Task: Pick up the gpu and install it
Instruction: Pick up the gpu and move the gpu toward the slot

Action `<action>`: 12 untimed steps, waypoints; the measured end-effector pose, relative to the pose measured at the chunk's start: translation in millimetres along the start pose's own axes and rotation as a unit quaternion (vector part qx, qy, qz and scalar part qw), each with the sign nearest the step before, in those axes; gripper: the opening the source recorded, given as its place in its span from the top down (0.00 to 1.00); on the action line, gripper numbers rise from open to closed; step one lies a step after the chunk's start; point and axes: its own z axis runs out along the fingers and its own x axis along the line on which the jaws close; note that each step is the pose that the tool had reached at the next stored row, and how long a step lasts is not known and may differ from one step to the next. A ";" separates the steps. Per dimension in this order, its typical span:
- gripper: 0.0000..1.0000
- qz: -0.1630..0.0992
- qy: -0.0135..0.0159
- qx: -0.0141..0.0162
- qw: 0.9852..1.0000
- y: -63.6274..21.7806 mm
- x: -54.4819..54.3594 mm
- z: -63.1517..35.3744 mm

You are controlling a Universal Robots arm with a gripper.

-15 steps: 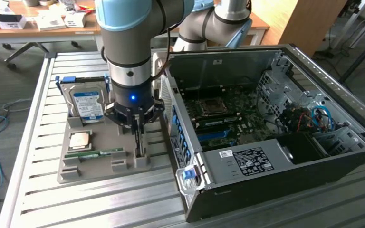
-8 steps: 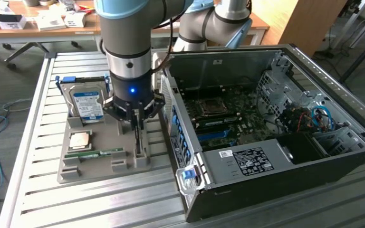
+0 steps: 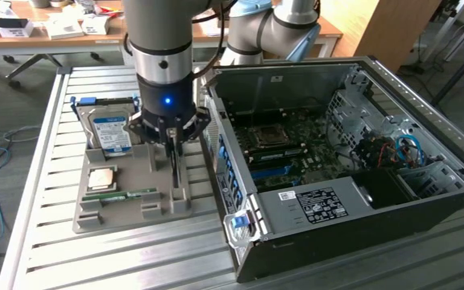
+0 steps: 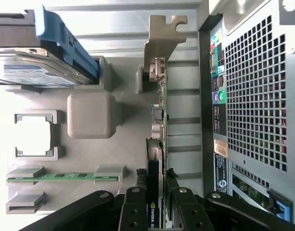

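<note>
The gpu [image 3: 176,171] is a thin card standing on edge in a slot of the grey holder tray [image 3: 127,215], dark and narrow in the exterior view. In the wrist view the gpu [image 4: 159,103] runs away from the fingers, with its silvery metal bracket [image 4: 162,38] at the far end. My gripper [image 3: 173,144] comes straight down onto the card's top edge. Its black fingers [image 4: 134,211] press against both sides of the card, so the gripper [image 4: 157,214] is shut on it. The open computer case [image 3: 425,181] lies just to the exterior view's right, its motherboard [image 3: 284,151] exposed.
On the same tray [image 4: 123,144] stand a silver hard drive [image 3: 109,130] with a blue-white label, a square processor chip [image 3: 103,178] and a narrow green memory stick [image 3: 119,195]. The case's perforated rear wall [image 4: 253,86] rises close beside the card. All of this rests on a slatted metal table [image 3: 135,260].
</note>
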 end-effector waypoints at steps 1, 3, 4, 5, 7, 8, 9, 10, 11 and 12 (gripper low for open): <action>0.74 -0.001 0.000 0.000 1.000 0.1 -0.1 -3.3; 0.74 -0.002 0.000 0.000 1.000 0.4 -0.2 -9.9; 0.74 -0.002 0.000 0.000 1.000 0.5 -0.3 -13.2; 0.74 -0.003 0.000 0.000 1.000 0.7 -0.4 -16.7; 0.74 -0.004 0.000 0.000 1.000 1.0 -0.6 -24.1; 0.74 -0.004 0.000 0.000 1.000 1.1 -0.7 -27.7; 0.74 -0.005 -0.001 0.000 1.000 1.2 -0.8 -31.2; 0.74 -0.005 -0.001 0.000 1.000 1.4 -0.9 -34.7; 0.74 -0.005 -0.001 0.000 1.000 1.5 -1.0 -38.1; 0.74 -0.006 -0.001 0.000 1.000 1.7 -1.1 -41.7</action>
